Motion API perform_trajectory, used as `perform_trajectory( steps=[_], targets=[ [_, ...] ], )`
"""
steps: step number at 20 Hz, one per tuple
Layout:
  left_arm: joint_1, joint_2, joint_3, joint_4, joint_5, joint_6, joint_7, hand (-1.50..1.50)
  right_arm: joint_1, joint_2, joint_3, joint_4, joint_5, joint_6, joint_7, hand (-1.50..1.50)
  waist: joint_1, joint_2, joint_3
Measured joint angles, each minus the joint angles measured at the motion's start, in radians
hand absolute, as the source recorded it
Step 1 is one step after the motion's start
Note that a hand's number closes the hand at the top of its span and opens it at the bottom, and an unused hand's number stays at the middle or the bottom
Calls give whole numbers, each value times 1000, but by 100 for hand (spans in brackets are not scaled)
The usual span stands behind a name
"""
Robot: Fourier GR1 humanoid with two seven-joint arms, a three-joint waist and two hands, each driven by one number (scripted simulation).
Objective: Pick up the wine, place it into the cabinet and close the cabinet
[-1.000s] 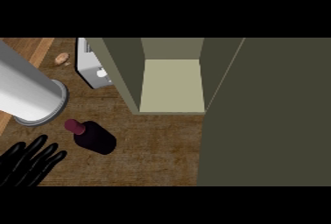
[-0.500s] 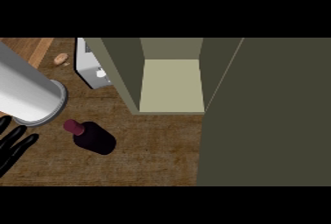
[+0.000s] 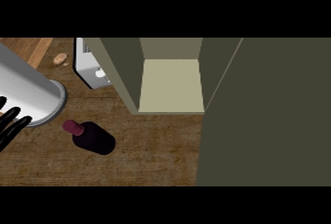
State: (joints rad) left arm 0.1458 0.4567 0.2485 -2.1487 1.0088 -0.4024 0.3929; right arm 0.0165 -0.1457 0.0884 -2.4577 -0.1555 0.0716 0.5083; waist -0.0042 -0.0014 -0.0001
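kitchen | wooden counter [image 3: 161,162] | open cabinet [image 3: 171,83] | wine [image 3: 90,136]

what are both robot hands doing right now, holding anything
Left robot hand: open, fingers straight, holding nothing, at the left edge beside the wine bottle.
Right robot hand: not in view.

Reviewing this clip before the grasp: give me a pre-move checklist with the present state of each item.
1. Wine bottle standing upright on the counter: ok.
2. Cabinet open, lit shelf visible and bare: ok.
3. Left hand fingers straight, holding nothing: ok.
4. Left hand at the bottle: not ok, it sits at the view's left edge, apart from the bottle.
5. Right hand visible: not ok, it shows nowhere.
6. Door free to swing shut: cannot tell.
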Motion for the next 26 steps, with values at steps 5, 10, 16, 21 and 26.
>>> perform_trajectory(
  steps=[5,10,16,21,26],
  targets=[
    [-35,-8,-3,97,-19,-47,21,-150,-28,14,24,-5,10,-17,29,-150,0,0,0],
    [-85,-25,-14,234,-70,-123,9,-150,-48,4,14,-16,11,-18,68,-150,-4,1,0],
    [-106,-69,-27,369,-167,-217,-40,-150,-59,3,4,-22,16,-15,90,-150,-4,1,0],
    [-134,-127,-26,463,-288,-255,-120,-150,-64,7,0,-26,19,-9,98,-150,-4,1,0],
    [-180,-156,1,601,-416,-306,-236,-150,-49,23,30,-28,31,-9,92,-150,-6,1,-1]
  ],
)
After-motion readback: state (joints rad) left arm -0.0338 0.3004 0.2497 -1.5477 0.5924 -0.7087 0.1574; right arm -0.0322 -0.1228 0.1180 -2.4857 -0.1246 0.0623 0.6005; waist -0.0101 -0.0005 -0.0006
